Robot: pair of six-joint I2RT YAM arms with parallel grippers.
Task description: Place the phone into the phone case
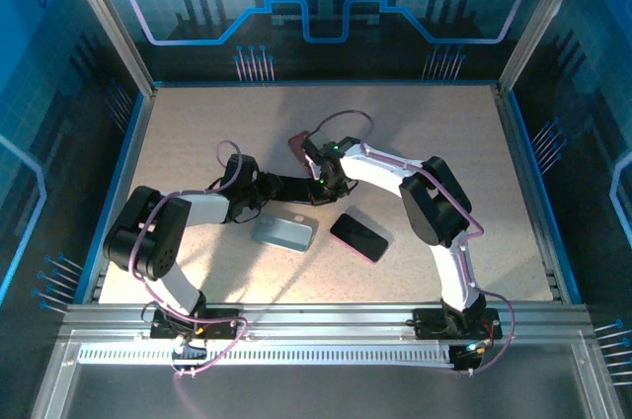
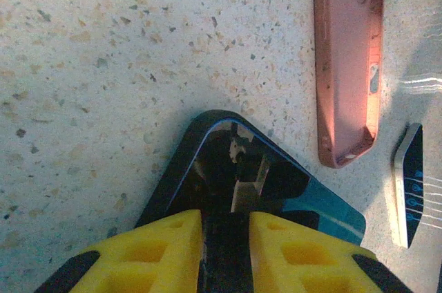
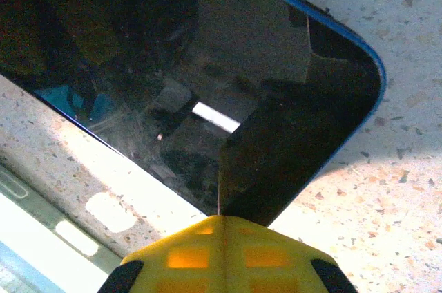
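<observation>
Top view — the phone (image 1: pixel 296 187) lies mid-frame between the arms. The left gripper (image 1: pixel 276 188) holds its left end, and the right gripper (image 1: pixel 322 180), closed, rests on its right end. The pink case (image 1: pixel 298 146) lies just above.

Left wrist: narrow fingers (image 2: pixel 173 244) clamp the phone's corner, so a hard push could pivot it out.

Right wrist: closed tips press on glossy glass — they may skid off.

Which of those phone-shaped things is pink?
The case farthest back; the pale one and the black one lie nearer the front.
</observation>
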